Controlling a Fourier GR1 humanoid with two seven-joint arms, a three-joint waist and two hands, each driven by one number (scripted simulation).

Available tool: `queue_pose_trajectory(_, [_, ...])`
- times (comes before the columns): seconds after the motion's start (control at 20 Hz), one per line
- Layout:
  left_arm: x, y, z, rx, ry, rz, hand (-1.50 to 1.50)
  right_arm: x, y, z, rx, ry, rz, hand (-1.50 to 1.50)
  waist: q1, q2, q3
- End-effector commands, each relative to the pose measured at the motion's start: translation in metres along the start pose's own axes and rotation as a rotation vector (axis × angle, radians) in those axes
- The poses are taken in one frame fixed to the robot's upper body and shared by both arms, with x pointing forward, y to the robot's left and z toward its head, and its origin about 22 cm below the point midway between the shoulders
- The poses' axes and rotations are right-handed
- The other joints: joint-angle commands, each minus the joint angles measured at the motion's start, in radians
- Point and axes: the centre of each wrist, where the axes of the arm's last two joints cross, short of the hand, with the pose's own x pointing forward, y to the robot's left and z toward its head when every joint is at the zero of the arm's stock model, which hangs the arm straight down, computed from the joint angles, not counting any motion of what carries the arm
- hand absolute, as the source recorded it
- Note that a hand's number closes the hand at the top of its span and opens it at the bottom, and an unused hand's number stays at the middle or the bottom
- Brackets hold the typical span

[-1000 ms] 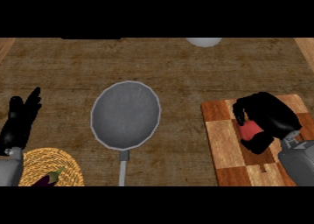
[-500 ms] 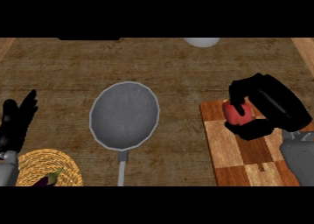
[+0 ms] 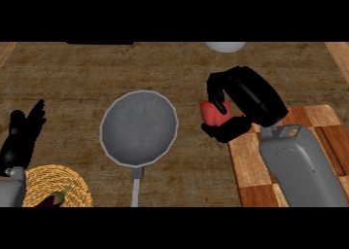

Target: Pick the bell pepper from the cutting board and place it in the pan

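Note:
My right hand (image 3: 250,99) is curled round the red bell pepper (image 3: 211,113), which shows between its fingers and thumb. Hand and pepper hang just left of the wooden cutting board (image 3: 317,131), over the counter between board and pan. The grey round pan (image 3: 139,127) lies in the middle of the counter, handle pointing toward me, with nothing in it. My left hand (image 3: 19,138) rests open at the left edge, fingers up.
A woven yellow basket (image 3: 51,182) at the lower left holds a dark eggplant (image 3: 53,199). A pale round object (image 3: 226,46) sits at the counter's far edge. My right forearm (image 3: 303,168) lies across the board.
My right hand has lifted the pepper off the cutting board and carried it left, past the board's edge toward the pan. The left hand has barely shifted.

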Motion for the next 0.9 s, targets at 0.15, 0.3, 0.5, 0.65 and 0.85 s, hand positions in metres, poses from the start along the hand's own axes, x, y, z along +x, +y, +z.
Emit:
queue_pose_trajectory(0.15, [0.009,-0.003,-0.011,-0.016,-0.013,-0.010,0.00,0.036,0.064,-0.054,0.012,0.054,-0.114,1.50,0.020,0.007,0.000])
queue_pose_trajectory(0.3, [0.013,-0.004,0.001,-0.016,-0.004,-0.006,0.00,0.013,0.073,-0.065,0.037,0.084,-0.151,1.50,0.015,0.003,0.001])
queue_pose_trajectory(0.5, [0.012,-0.003,-0.010,-0.038,-0.034,-0.008,0.00,0.025,0.093,-0.094,0.062,0.119,-0.106,1.50,0.034,0.009,0.000])
queue_pose_trajectory(0.65, [0.009,-0.005,-0.005,-0.058,-0.041,-0.027,0.00,0.027,0.106,-0.100,0.077,0.143,-0.127,1.50,0.059,0.012,0.000])
queue_pose_trajectory(0.85, [0.023,-0.005,-0.018,-0.055,-0.061,-0.026,0.00,0.021,0.128,-0.094,0.104,0.136,-0.147,1.50,0.087,0.021,0.000])
